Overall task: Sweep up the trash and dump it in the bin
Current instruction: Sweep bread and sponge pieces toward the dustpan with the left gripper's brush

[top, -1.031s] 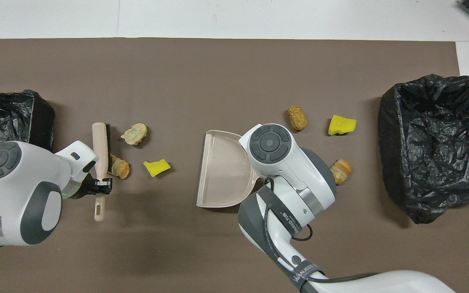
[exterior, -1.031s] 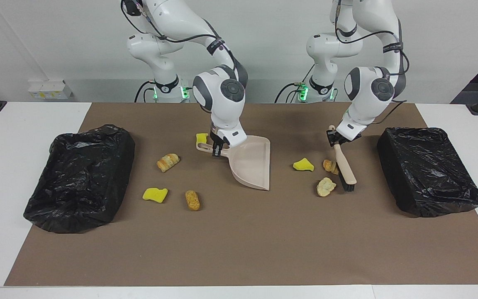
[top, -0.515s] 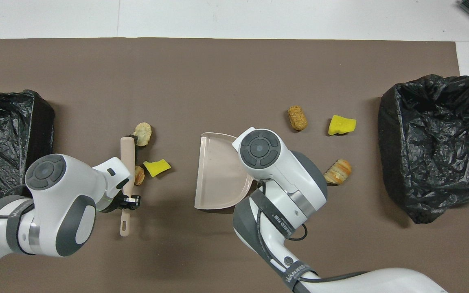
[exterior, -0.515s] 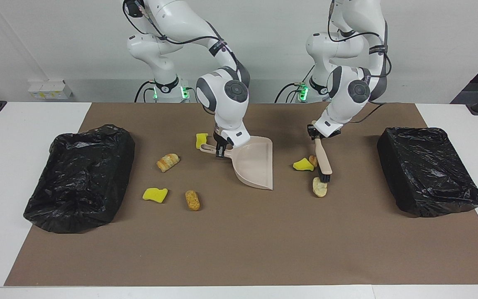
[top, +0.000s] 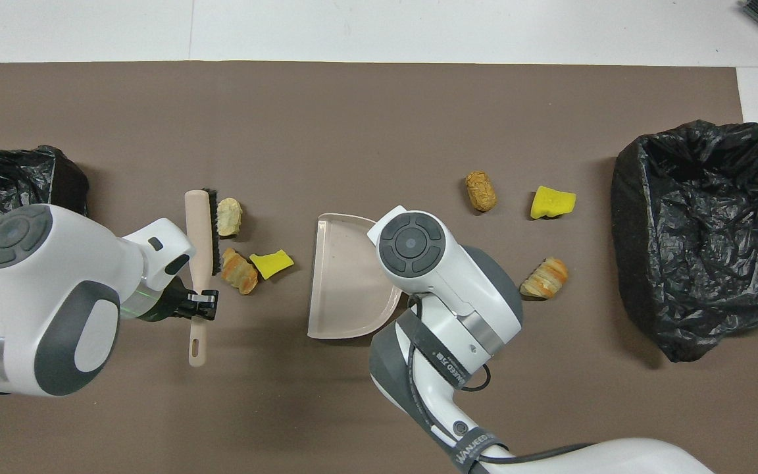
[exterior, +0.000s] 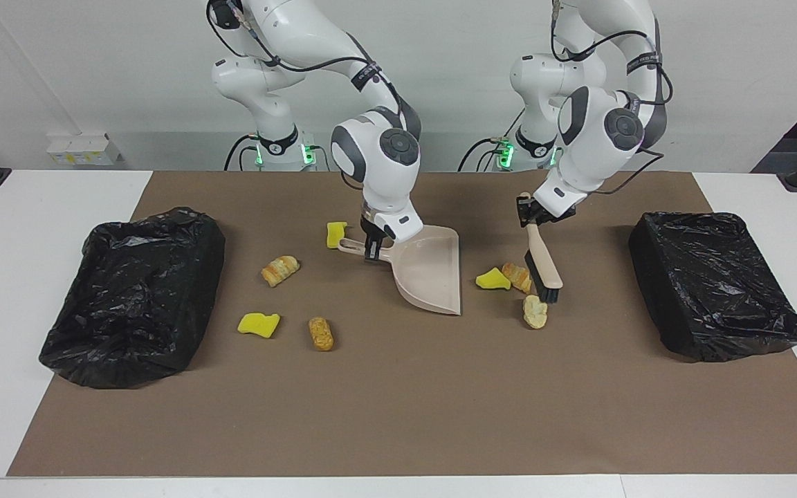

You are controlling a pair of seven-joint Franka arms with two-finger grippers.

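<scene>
My right gripper is shut on the handle of the beige dustpan, whose open lip faces the left arm's end of the table. My left gripper is shut on the handle of the beige brush, black bristles down. Just beside the bristles, between brush and dustpan, lie a yellow sponge scrap, a tan bread lump and a pale lump. More trash lies toward the right arm's end: a sponge scrap by the pan handle, a croissant-like lump, a sponge scrap and a brown lump.
A black-bagged bin stands at the right arm's end of the brown mat and another at the left arm's end. From overhead, the dustpan and brush flank the three pieces; my right wrist hides its gripper there.
The left gripper swept the brush toward the dustpan, pushing three pieces closer to it. The right gripper slid the dustpan a little toward those pieces.
</scene>
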